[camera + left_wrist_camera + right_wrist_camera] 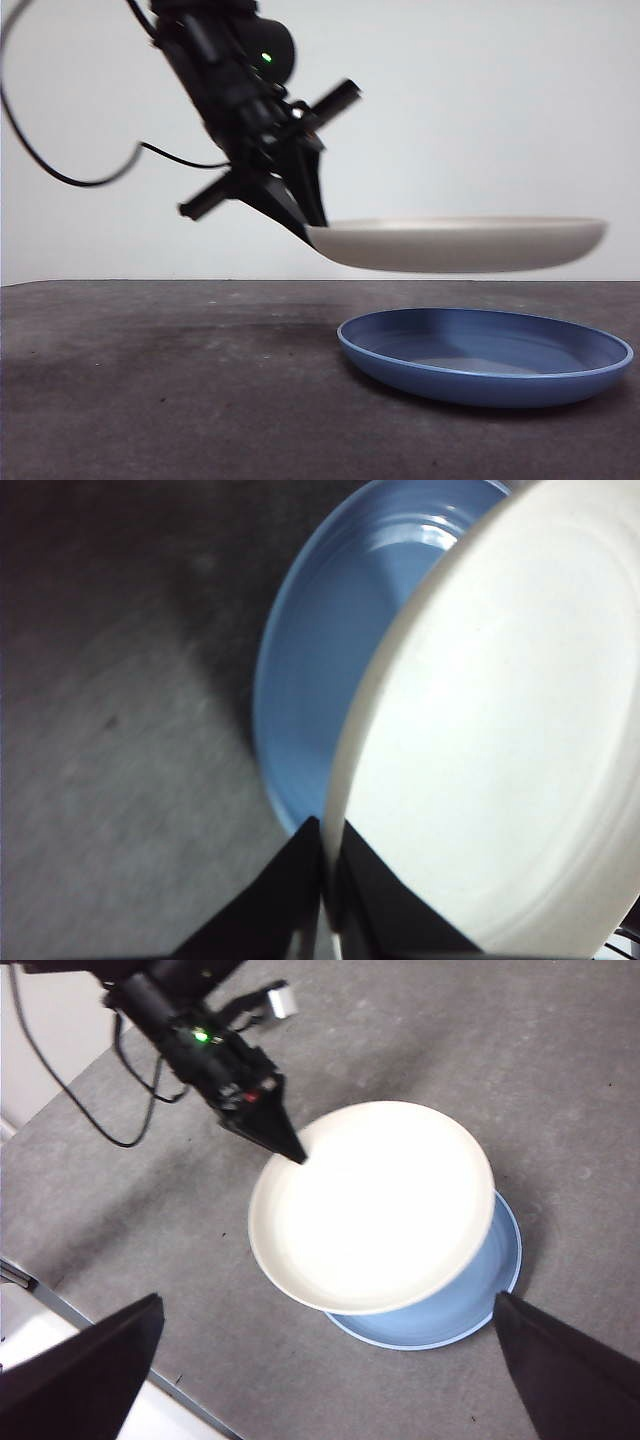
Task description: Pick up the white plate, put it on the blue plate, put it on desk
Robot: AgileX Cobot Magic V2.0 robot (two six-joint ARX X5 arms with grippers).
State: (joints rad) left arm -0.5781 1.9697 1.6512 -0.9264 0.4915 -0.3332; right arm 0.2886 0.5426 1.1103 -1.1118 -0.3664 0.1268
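My left gripper (308,232) is shut on the rim of the white plate (465,243) and holds it level in the air, above the blue plate (485,355). The blue plate rests on the dark grey desk (150,380). In the left wrist view the jaws pinch the white plate's rim (325,880), with the white plate (500,740) covering part of the blue plate (320,670). The right wrist view looks down on the left gripper (297,1155), the white plate (375,1205) and the blue plate (470,1305) under it. My right gripper (330,1380) is open, high above the desk.
A black cable (60,170) hangs from the left arm at the back left. The desk's near edge (90,1325) shows in the right wrist view, with a pale floor beyond it.
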